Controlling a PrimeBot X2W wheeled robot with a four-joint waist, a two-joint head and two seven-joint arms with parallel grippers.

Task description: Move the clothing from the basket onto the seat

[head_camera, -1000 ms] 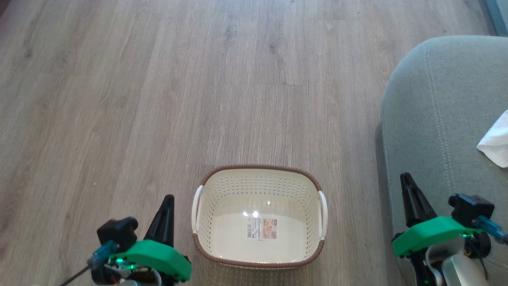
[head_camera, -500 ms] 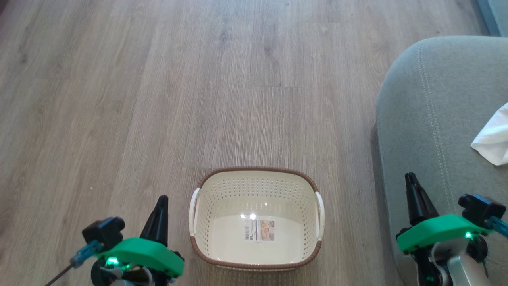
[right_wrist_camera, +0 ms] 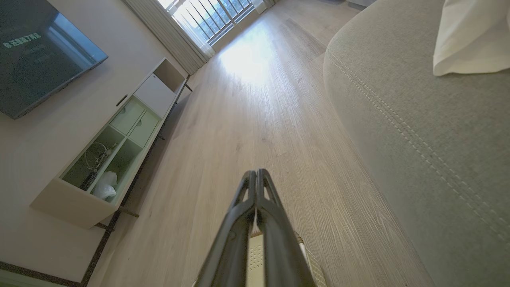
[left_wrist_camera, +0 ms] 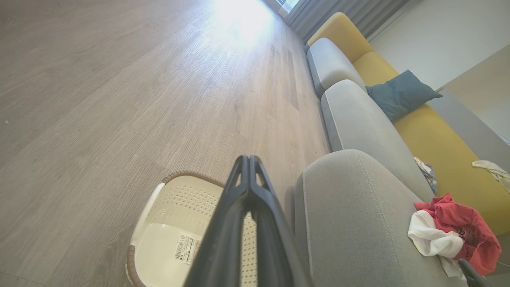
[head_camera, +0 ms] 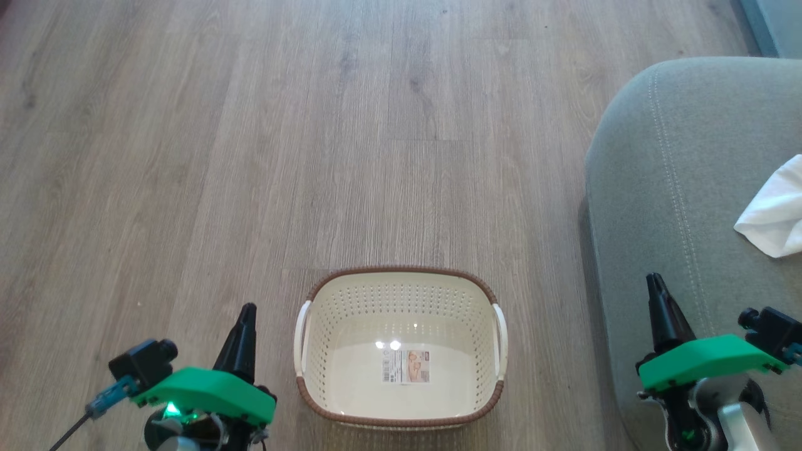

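Head view: basket (head_camera: 401,271) empty on the floor (head_camera: 188,156), left pincer (head_camera: 249,307) and right pincer (head_camera: 655,277) both closed tight, holding nothing. Left wrist view — clothing (left_wrist_camera: 458,229) heaped on the seat (left_wrist_camera: 350,207), back from its corner. Transfer isn't done — don't park yet.

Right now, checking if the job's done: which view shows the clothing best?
The left wrist view: the clothing lies bunched on the seat, red and white both visible. The head and right wrist views catch a white corner at their edges.
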